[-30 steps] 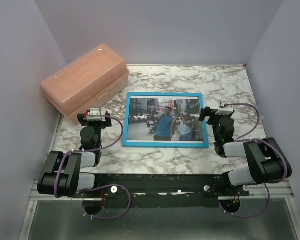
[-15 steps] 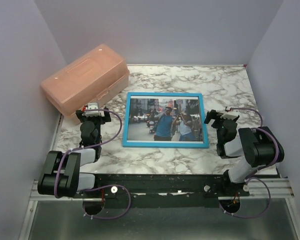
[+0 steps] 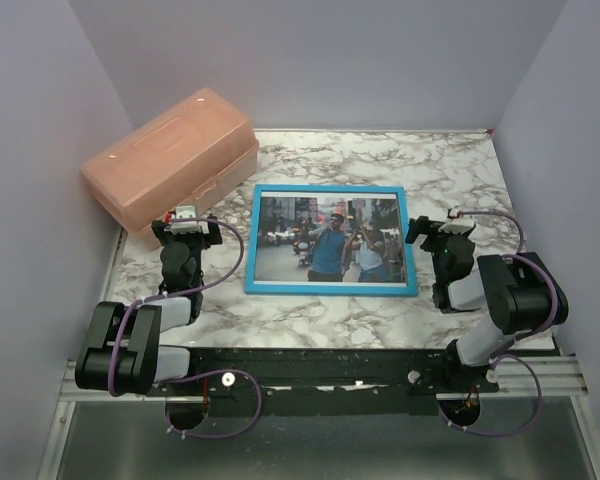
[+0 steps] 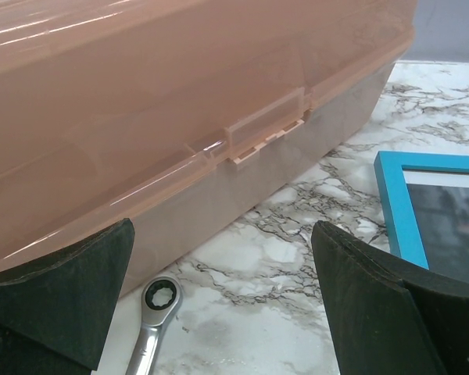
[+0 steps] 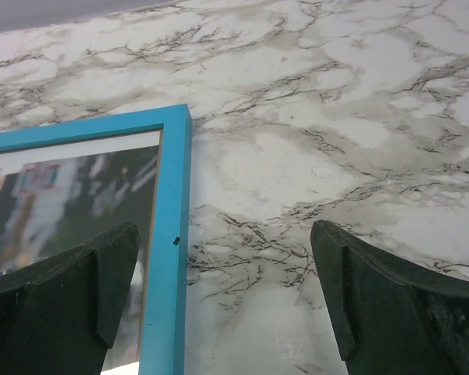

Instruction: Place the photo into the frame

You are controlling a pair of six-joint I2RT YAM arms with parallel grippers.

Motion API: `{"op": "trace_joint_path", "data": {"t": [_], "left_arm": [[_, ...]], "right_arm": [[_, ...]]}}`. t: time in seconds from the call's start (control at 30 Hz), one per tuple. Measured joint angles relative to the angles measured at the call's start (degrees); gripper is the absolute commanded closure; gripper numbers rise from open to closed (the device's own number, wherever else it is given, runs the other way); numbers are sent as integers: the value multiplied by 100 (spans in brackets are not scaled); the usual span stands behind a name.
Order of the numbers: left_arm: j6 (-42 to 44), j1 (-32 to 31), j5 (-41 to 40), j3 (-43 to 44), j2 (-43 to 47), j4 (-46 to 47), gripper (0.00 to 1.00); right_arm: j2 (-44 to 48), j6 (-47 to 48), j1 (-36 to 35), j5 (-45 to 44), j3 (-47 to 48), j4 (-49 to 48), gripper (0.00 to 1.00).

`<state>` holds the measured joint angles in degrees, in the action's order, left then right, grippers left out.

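The photo (image 3: 330, 240), a colour street scene with a man in a blue shirt near its middle, lies picture-side up inside the frame (image 3: 331, 288). The frame's bright blue border shows unbroken on all four sides in the overhead view. In the right wrist view a thin pale strip runs between the print and the top bar, and the corner there looks square and seated. The framed picture lies flat at the middle of the marble-patterned table (image 3: 380, 160), roughly squared to the near edge. Judging by this, the insertion itself looks finished. Whether the back is closed and any tabs are secured cannot be told, since the reverse is hidden. All that seems left is for the arms to clear. The right gripper (image 3: 438, 225) sits just beside the frame's right edge with its jaws spread wide and nothing between them; only bare marble and the frame's corner show in the gap. The left gripper (image 3: 188, 222) is further from the frame's left edge, likewise wide open and empty. It faces the long side of a translucent salmon-pink plastic storage box (image 3: 170, 160) with its latch shut. A ratcheting wrench (image 4: 158, 308) lies on the marble close beside the foot of the box.
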<state>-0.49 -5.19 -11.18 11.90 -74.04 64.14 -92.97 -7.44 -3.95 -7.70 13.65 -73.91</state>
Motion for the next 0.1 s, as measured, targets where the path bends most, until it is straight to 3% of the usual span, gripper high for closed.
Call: {"op": "trace_joint_path", "data": {"t": [0.1], "left_arm": [[-2,0,-13,0,0,0,2]], "right_arm": [[0,4,0,52,0,7,0]]}}
